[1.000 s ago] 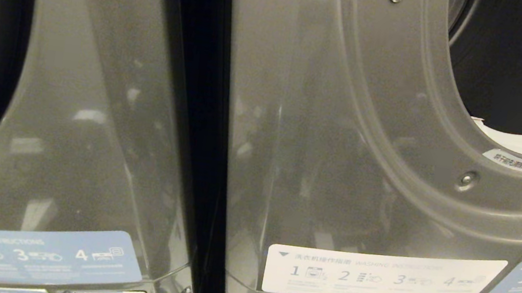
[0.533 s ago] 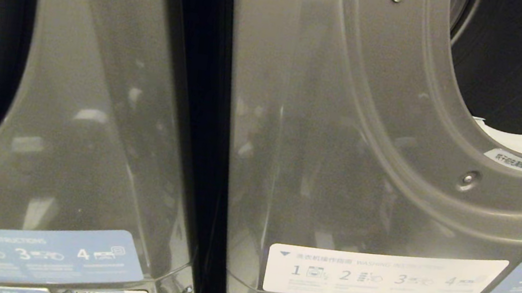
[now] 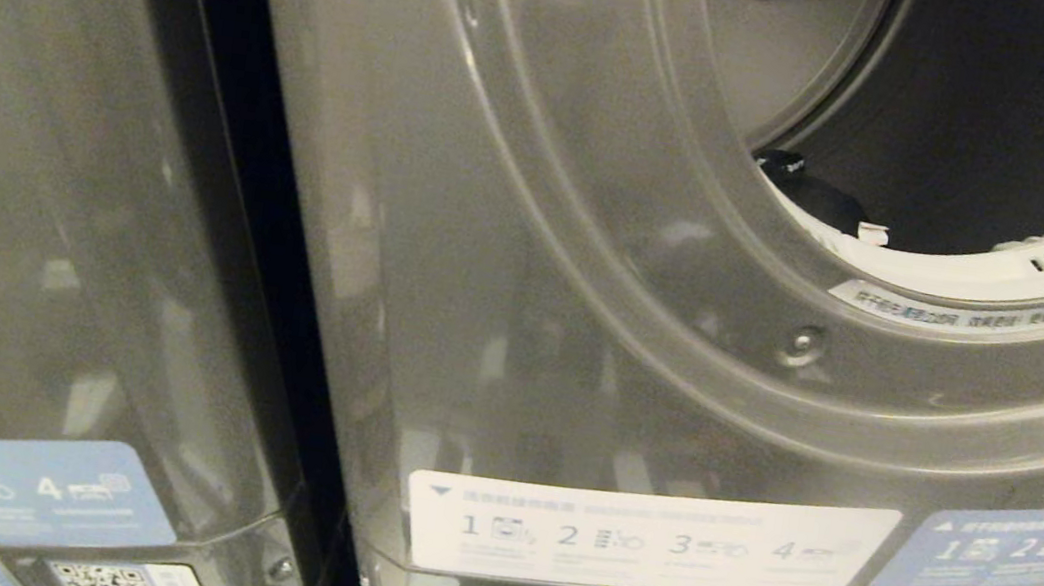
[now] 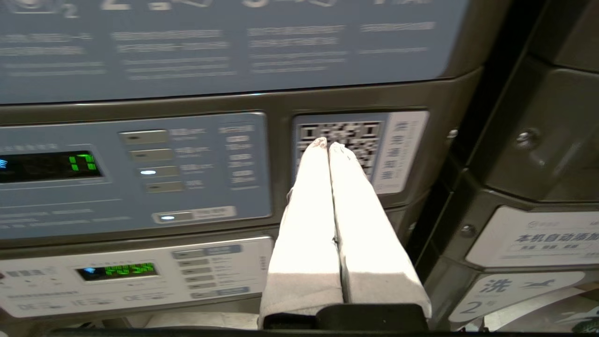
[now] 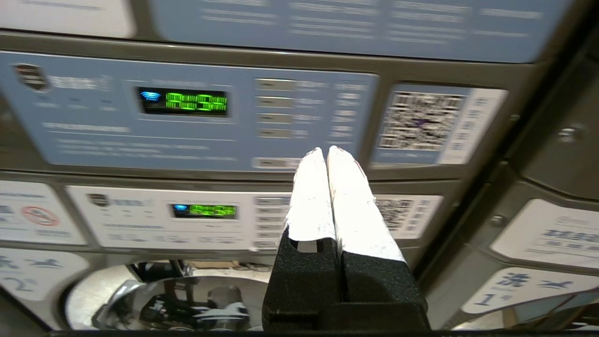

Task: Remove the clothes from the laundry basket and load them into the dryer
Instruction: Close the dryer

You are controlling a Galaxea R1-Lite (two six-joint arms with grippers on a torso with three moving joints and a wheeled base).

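Wrist views show the left gripper (image 4: 325, 144) and the right gripper (image 5: 324, 150) both closed and holding nothing, each close before a control panel (image 5: 187, 112). Farther away, the dryer (image 3: 589, 241) stands with its round opening uncovered, and a dark piece, probably clothes (image 3: 803, 191), lies just inside the rim. The laundry basket is not visible, so remaining work cannot be judged. The opening looks wide, with free room.

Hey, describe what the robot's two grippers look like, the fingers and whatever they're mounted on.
Both look alike. The left gripper has two long, tapering fingers wrapped in white material, greyer toward a black base. The right gripper has the same white, tapered fingers, with faint reddish marks on one, set in a black, rough-textured mount with a small slot. No cables or arm links are visible.
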